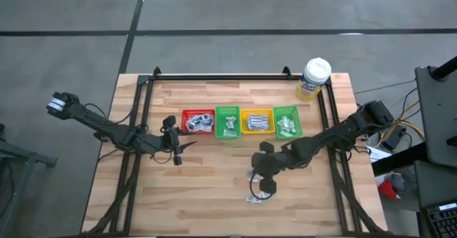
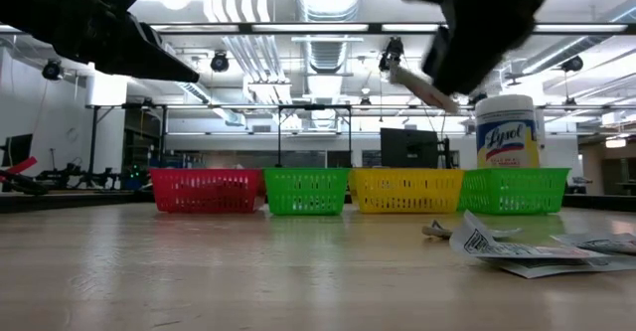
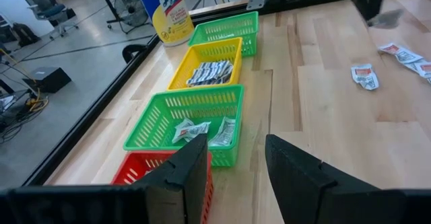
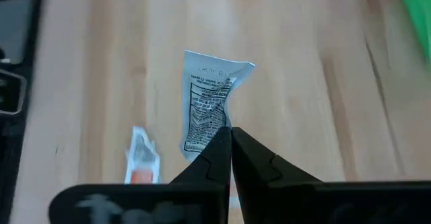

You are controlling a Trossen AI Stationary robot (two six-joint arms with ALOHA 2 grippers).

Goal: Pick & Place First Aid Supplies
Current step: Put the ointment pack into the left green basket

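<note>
Right wrist view: packet (image 4: 209, 103) lengthwise beyond gripper (image 4: 230, 138)

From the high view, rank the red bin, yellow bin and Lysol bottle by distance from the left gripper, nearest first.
1. Red bin: right beside the left gripper, at the row's left end.
2. Yellow bin: third in the row.
3. Lysol bottle: far right corner of the table.

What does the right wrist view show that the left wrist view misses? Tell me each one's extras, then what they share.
Only the right wrist view shows the print on the white packet held in the right gripper, lifted above the wood, with an orange-marked packet lying below it. Only the left wrist view shows the open left gripper, the four bins with packets inside, the bottle and loose packets. Both show the wooden table and the right gripper holding the packet.
</note>
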